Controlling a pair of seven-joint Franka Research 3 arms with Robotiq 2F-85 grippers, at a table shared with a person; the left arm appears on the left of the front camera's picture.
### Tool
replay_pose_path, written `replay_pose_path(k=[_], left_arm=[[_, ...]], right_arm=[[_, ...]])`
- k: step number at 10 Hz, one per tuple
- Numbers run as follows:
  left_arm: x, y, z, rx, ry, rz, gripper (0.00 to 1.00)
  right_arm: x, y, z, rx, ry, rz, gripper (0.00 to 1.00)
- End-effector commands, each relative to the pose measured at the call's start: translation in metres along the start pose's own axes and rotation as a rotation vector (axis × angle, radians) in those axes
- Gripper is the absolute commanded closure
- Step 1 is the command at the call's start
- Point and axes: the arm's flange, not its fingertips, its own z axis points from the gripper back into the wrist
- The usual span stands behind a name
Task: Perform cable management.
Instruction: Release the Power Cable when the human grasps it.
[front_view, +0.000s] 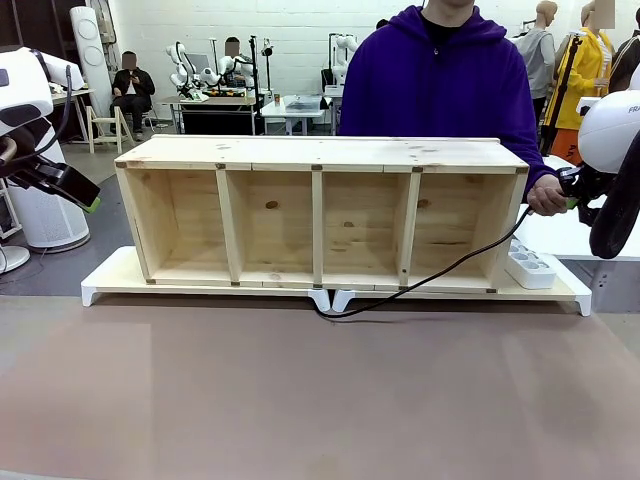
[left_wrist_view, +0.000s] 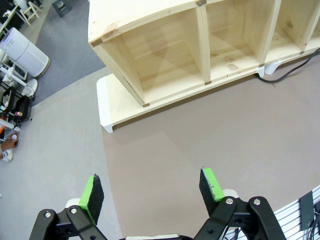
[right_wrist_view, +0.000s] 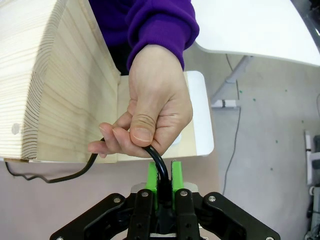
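Note:
The cable (front_view: 440, 272) is a thin black cord running from under the shelf's front middle up to the right end of the wooden shelf (front_view: 320, 210). There a person's hand (front_view: 547, 197) holds it. In the right wrist view my right gripper (right_wrist_view: 162, 181) is shut on the cable (right_wrist_view: 158, 165) just below the person's hand (right_wrist_view: 155, 110), which also grips it. My left gripper (left_wrist_view: 151, 189) hangs open over the bare table, left of the shelf (left_wrist_view: 200, 50), with nothing between its fingers; it sits at the far left (front_view: 88, 200) in the front view.
The shelf stands on pale wooden boards with white end feet. A white power strip (front_view: 530, 268) lies at the shelf's right end. The person in a purple hoodie (front_view: 440, 80) stands behind the shelf. The brown tabletop (front_view: 300, 400) spreads in front.

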Motion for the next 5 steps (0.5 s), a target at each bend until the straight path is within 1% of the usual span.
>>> replay_pose_path(k=[1, 2, 3, 4, 5], left_arm=[[0.0, 0.0006, -0.0001, 0.012, 0.002, 0.004, 0.0], [0.0, 0.0006, -0.0001, 0.012, 0.002, 0.004, 0.0], [0.0, 0.0006, -0.0001, 0.012, 0.002, 0.004, 0.0], [0.0, 0.0006, -0.0001, 0.012, 0.002, 0.004, 0.0], [0.0, 0.0006, -0.0001, 0.012, 0.002, 0.004, 0.0]], right_arm=[[0.0, 0.0, 0.0, 0.0, 0.0, 0.0, 0.86], [-0.0005, -0.0001, 0.0003, -0.001, 0.009, -0.009, 0.68], [-0.0013, 0.0004, 0.0008, 0.0, 0.018, -0.007, 0.67], [-0.0002, -0.0001, 0.0008, -0.003, 0.019, -0.008, 0.48], [0.0005, -0.0009, 0.0011, -0.003, 0.02, -0.013, 0.63]])
